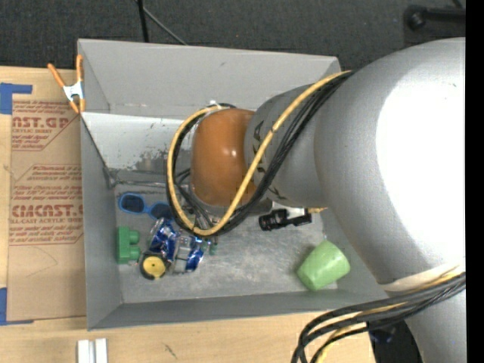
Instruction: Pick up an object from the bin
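- Directly under the tip of the end effector (198,231), in the lower-left part of the bin (204,74), lies a crumpled blue-and-white thing (163,240). A second blue-and-white scrap (193,255) lies just beside it on the right.
- Whether the end effector is open or closed cannot be told, because the orange cover (219,157) and the looped cables (175,165) hide it. Nothing can be seen gripped in it.
- A small yellow-and-black round piece (153,267) touches the lower-left edge of the blue-and-white thing.
- A green block (126,244) sits just left of that cluster, near the bin's left wall.
- A pair of blue-framed sunglasses lies above the block.
- A short black cylinder-like thing (283,219) lies to the right of the end effector.
- A pale green rounded lump (324,265) rests well apart, toward the bin's lower-right corner.
- The grey arm (393,165) reaches in from the right, above the bin.
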`<state>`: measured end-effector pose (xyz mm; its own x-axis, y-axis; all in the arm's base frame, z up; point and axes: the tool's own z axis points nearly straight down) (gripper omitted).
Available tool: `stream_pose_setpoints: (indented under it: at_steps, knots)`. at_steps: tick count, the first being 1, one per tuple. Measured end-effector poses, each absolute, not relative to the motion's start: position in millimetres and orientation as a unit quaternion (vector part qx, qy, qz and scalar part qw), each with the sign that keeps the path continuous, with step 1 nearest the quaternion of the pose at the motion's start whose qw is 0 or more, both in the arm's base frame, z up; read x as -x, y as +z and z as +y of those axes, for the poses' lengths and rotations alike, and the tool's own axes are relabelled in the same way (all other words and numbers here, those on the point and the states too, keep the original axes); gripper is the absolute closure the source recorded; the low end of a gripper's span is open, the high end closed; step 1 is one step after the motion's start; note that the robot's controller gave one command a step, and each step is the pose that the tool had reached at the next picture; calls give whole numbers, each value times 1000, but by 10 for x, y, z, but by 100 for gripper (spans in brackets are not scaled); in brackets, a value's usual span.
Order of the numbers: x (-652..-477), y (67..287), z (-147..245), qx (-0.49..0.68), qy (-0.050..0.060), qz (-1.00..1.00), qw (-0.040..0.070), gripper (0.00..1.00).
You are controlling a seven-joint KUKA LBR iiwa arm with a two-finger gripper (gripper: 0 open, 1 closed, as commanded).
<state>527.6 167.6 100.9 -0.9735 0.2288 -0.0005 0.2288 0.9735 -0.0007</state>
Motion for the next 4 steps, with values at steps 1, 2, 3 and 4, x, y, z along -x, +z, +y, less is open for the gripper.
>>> stream_pose_setpoints:
  at_steps: [1,2,3,4]
  knots:
    - [-5189,1025,1651,-196,0,981,-1,0]
    - [-5004,688,1753,-260,-1,966,-1,0]
    - [-5133,690,1648,-482,-1,876,-1,0]
    - [-5140,702,1646,-481,-1,877,0,100]
